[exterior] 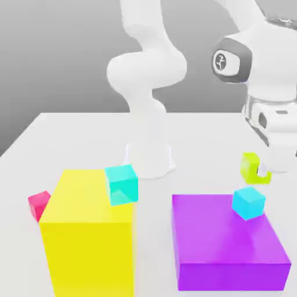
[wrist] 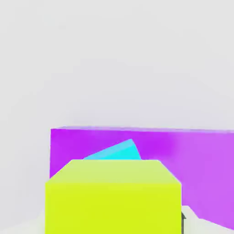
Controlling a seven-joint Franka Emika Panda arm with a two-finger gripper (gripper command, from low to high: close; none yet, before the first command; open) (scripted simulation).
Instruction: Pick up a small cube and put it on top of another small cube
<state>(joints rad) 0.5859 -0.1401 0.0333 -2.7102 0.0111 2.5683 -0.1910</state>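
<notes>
So no containers here, just blocks on your white counter [exterior: 69, 133]. The big purple block [exterior: 226, 243] carries a small cyan cube [exterior: 249, 203] on top; another small cyan cube [exterior: 122, 184] sits tilted at the big yellow block [exterior: 90, 238]. A small red-pink cube [exterior: 39, 204] is half tucked behind that yellow block. Your gripper [exterior: 262, 173] is mostly hidden by the arm, jaws clenched on the small lime yellow-green cube [exterior: 252, 167], held in the air above the counter just behind the purple block.
</notes>
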